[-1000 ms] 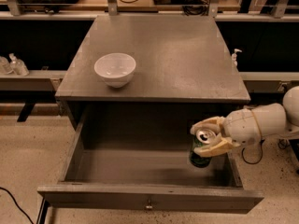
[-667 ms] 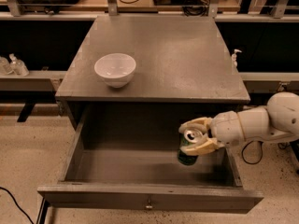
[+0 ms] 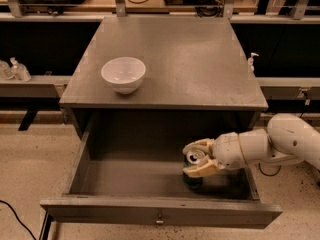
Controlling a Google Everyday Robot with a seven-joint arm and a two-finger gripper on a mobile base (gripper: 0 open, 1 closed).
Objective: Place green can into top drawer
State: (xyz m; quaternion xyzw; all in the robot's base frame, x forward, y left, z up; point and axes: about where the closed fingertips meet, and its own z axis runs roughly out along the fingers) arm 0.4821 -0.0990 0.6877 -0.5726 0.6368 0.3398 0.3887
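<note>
Inside the open top drawer (image 3: 125, 210), toward its right front corner, the green can (image 3: 191, 179) is standing upright, its silver top facing up and its green body showing below. The gripper (image 3: 193, 159) is opening around the can near its upper end, with one pale finger curving around the far side of the rim and the other beside the near side, so the can is sitting between them. Whether the can's base is resting on the drawer floor or hanging just above it cannot be told. The white arm (image 3: 280, 141) is extending in from the right, crossing over the drawer's right wall. The drawer is standing pulled well out of the grey cabinet, its flat front panel facing the camera with the small metal knob (image 3: 159, 217) showing at its centre. Above it, the cabinet top (image 3: 190, 59) is carrying a white bowl (image 3: 123, 74), which is sitting upright near the left front part of that surface, well apart from the can and the gripper. Below and around the cabinet a speckled floor (image 3: 30, 159) is showing.
</note>
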